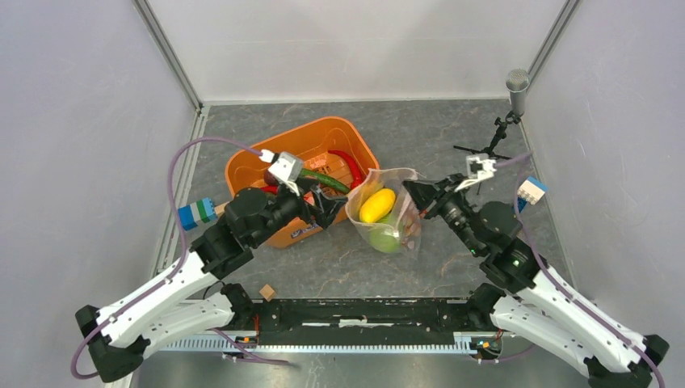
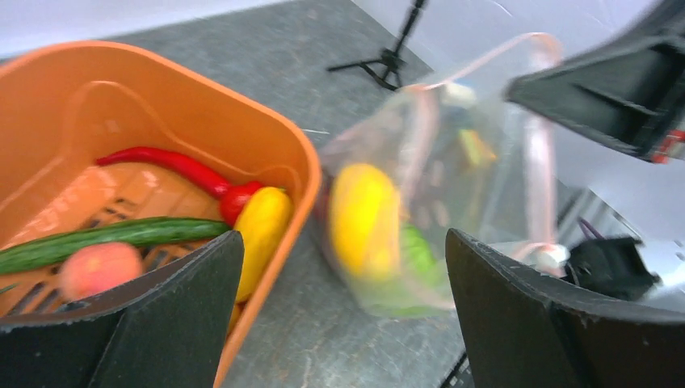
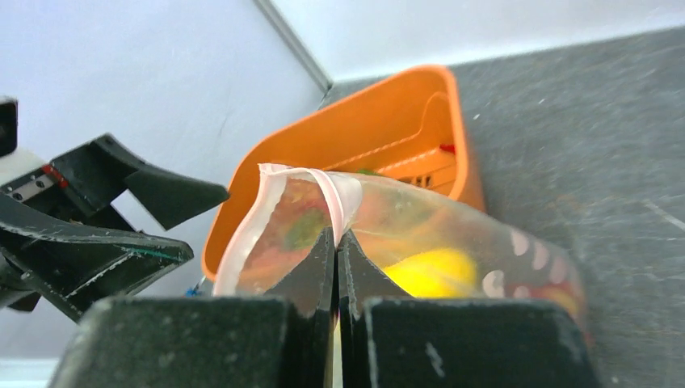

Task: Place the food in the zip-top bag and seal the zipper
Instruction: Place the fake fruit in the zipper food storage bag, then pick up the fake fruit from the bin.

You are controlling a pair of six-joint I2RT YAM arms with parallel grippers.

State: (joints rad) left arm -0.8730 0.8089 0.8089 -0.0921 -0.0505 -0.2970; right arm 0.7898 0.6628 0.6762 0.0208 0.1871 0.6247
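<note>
Grey mottled table (image 1: 452, 129), white walls (image 1: 81, 97) on 3 sides. Left gripper (image 2: 343, 242): 2 fingers spread wide with nothing held, hovering at the corner of the orange tub (image 2: 161, 89). The tub lies ahead and to the left of its fingers. Tub contents as seen from this wrist: 1 red chilli (image 2: 174, 166) farthest ahead, 1 long green piece (image 2: 105, 236) nearer, 1 yellow piece (image 2: 260, 226) just off the left fingertip, and 1 peach-coloured ball (image 2: 98, 269) partly hidden behind that finger. Straight ahead of the open fingers, just beside the tub's outer wall, stands the zip-top bag (image 2: 485, 162) with its mouth up; whether it touches the tub I cannot tell. Inside the bag are 1 yellow oval (image 1: 377, 204) and, below it, 1 green lump (image 1: 386, 238). Right gripper (image 3: 336, 242): jaws pressed flat together, pinching the bag at its mouth edge. The pink zipper (image 3: 250, 222) curves up and over the fingertips and runs off to their left, unsealed, with the mouth gaping. The bag's body slumps forward and to the right of the tips. The 2 grippers face each other across the bag. 1 blue-and-green block (image 1: 196, 213) sits behind the left gripper, beside its arm; 1 white-and-blue block (image 1: 531, 191) sits to the right of the right wrist. 1 wooden cube (image 1: 266, 292) lies near the arm bases. 1 microphone (image 1: 517, 85) stands beyond the right gripper.
</note>
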